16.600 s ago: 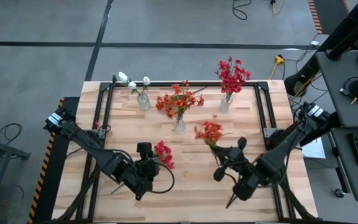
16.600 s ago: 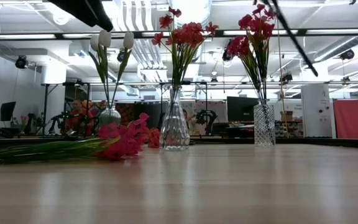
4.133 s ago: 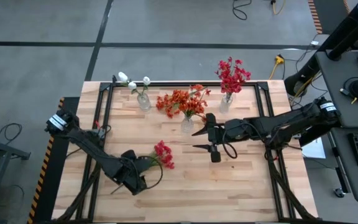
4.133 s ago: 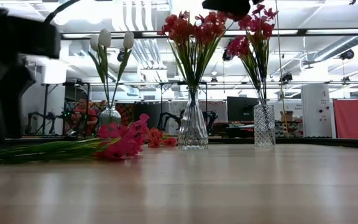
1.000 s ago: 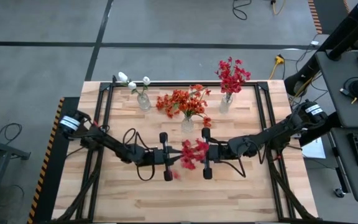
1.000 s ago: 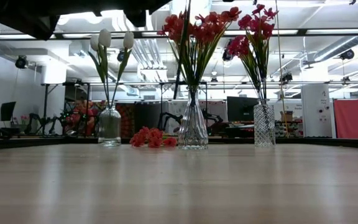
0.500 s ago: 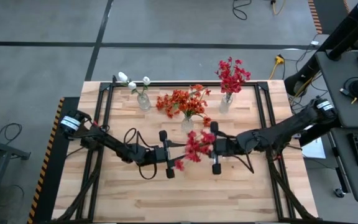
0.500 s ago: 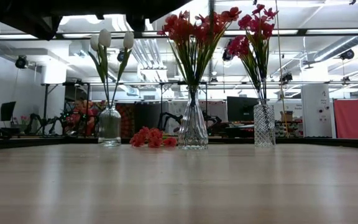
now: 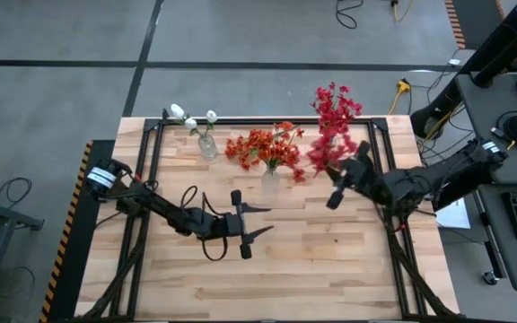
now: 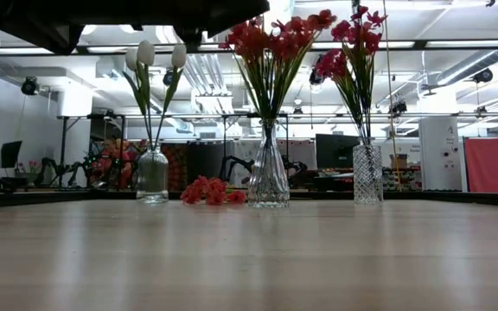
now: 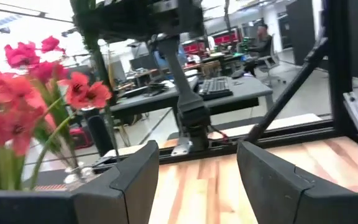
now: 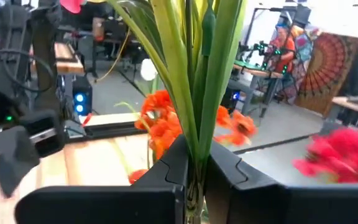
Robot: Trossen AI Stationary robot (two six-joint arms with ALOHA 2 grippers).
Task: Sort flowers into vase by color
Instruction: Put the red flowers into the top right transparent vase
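From above, the left gripper hangs empty over the table's middle with its fingers spread, while the right gripper, at about two o'clock from it, is clamped on a crimson spray beside the red-flower vase. The right wrist view shows its fingers pinching the green stems; the left wrist view shows parted, empty fingers.

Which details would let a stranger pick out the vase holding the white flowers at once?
Start at the wooden table and follow its far edge, where three glass vases stand in a row. The vase with white flowers is the left end one. It alone is a short, round-bodied bottle holding white blooms; its neighbours hold orange and red ones.
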